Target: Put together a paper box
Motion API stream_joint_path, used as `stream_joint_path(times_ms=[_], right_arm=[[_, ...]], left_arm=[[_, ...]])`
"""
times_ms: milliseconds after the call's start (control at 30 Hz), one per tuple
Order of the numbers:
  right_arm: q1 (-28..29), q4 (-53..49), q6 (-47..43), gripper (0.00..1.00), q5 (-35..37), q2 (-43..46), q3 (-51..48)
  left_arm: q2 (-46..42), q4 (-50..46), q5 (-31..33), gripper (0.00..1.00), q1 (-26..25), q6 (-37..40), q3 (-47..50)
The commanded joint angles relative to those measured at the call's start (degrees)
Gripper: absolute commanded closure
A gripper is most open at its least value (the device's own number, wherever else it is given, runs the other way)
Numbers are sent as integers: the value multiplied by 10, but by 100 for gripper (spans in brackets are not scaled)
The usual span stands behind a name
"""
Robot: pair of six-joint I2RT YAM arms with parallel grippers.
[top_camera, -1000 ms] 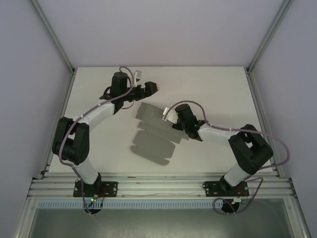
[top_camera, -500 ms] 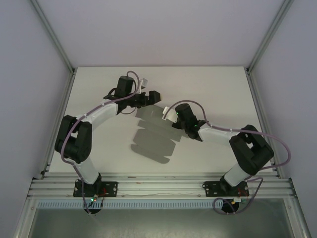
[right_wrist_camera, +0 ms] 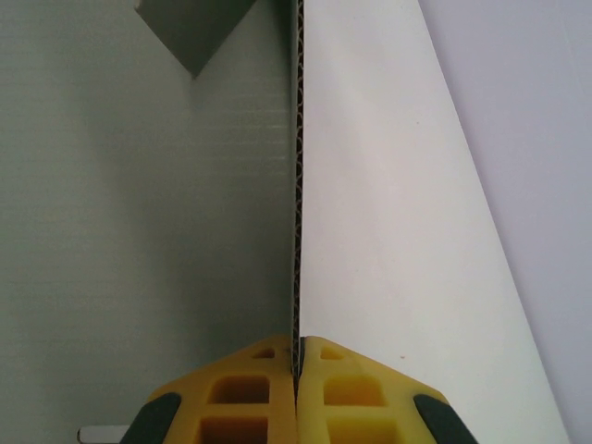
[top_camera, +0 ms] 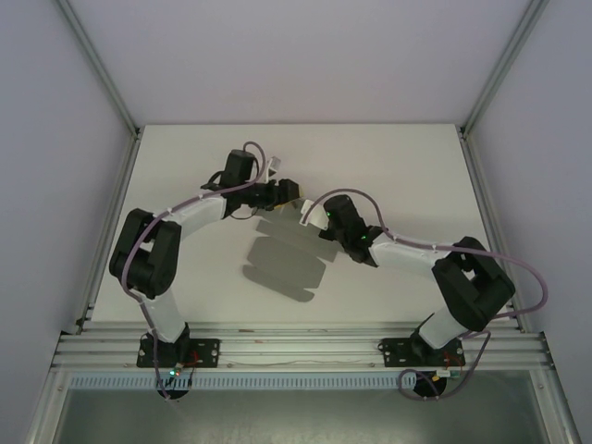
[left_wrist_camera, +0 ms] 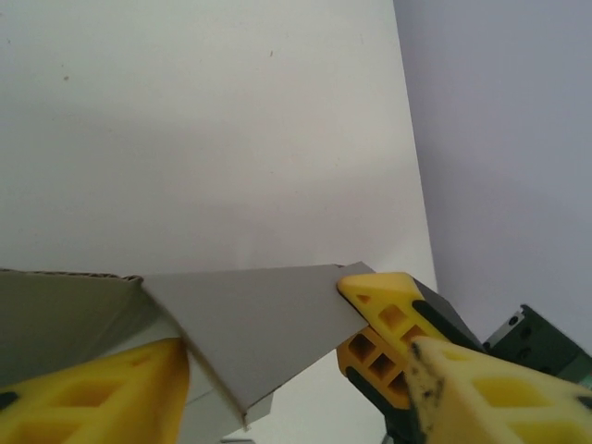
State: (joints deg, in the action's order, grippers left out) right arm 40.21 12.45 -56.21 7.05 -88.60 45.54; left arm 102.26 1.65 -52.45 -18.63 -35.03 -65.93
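- Your right gripper (top_camera: pixel 309 215) is pinching the paper box (top_camera: pixel 282 268) by its far edge, at that edge's right end, jaws shut tight on the card.
- In the right wrist view the two yellow pads of the right gripper (right_wrist_camera: pixel 298 350) are meeting on the corrugated edge, and the paper box (right_wrist_camera: pixel 176 240) is standing as a thin upright wall running straight away from the fingertips, its grey face to the left.
- The box is sitting on the white table (top_camera: pixel 398 166) as a mostly flat grey sheet; its near part is lying flat, and its far panel is being held up off the surface.
- Your left gripper (top_camera: pixel 289 191) is hovering at the far edge of the box, just left of where the right one is gripping.
- In the left wrist view the left gripper (left_wrist_camera: pixel 296 356) is standing part-way open, one yellow finger on each side of a raised grey flap of the paper box (left_wrist_camera: pixel 250 319); the right-hand finger is sitting clear of the card.
- I cannot tell whether the left-hand finger is touching the flap.
- The right gripper's fingers (left_wrist_camera: pixel 381 319) are showing at that flap's right corner, clamped on it.
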Motion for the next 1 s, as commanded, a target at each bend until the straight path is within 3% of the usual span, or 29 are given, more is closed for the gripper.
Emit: stream_joint_path(times_ms=[0, 267, 467, 833, 900, 933, 967], right_arm=[[11, 22, -12, 100, 8, -2, 16], [22, 27, -31, 100, 11, 16, 3], [31, 29, -42, 100, 26, 15, -1], [33, 44, -23, 100, 23, 43, -19], [33, 46, -21, 100, 23, 47, -23], [32, 47, -18, 100, 24, 47, -25], [32, 46, -17, 100, 26, 49, -25]], left_arm=[[2, 23, -14, 48, -11, -9, -8], [5, -30, 85, 58, -29, -34, -18], [-1, 21, 94, 67, -45, -94, 1], [-31, 49, 110, 71, -47, -83, 34], [-44, 50, 109, 63, -47, -64, 42], [-52, 40, 111, 53, -46, -47, 42], [-63, 23, 122, 31, -45, -31, 44]])
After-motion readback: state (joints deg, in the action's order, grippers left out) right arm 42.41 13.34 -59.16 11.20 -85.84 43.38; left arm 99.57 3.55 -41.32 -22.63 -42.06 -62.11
